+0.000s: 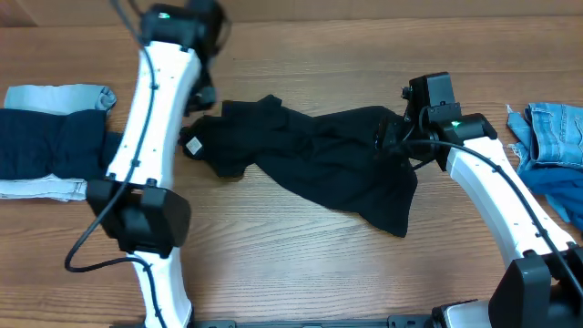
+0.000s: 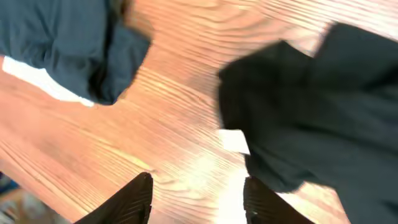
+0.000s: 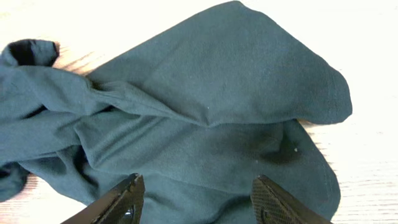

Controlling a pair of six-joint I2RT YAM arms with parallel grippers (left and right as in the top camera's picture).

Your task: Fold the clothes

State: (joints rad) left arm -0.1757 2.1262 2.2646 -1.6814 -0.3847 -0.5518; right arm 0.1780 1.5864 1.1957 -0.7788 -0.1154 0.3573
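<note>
Garment [image 1: 319,150]: black, crumpled.
Left gripper [image 2: 198,183]: jaws apart, empty, garment's nine o'clock.
Right gripper [image 3: 198,183]: jaws apart, empty, three o'clock.
Risk: bunched layers pinched together.

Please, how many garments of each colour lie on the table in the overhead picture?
Black crumpled cloth garment: 1
Dark navy folded cloth garment: 1
Pale grey cloth under the navy one: 1, as far as it shows
Light-blue denim garment: 1
Bright blue cloth garment: 1
Total: 5
</note>
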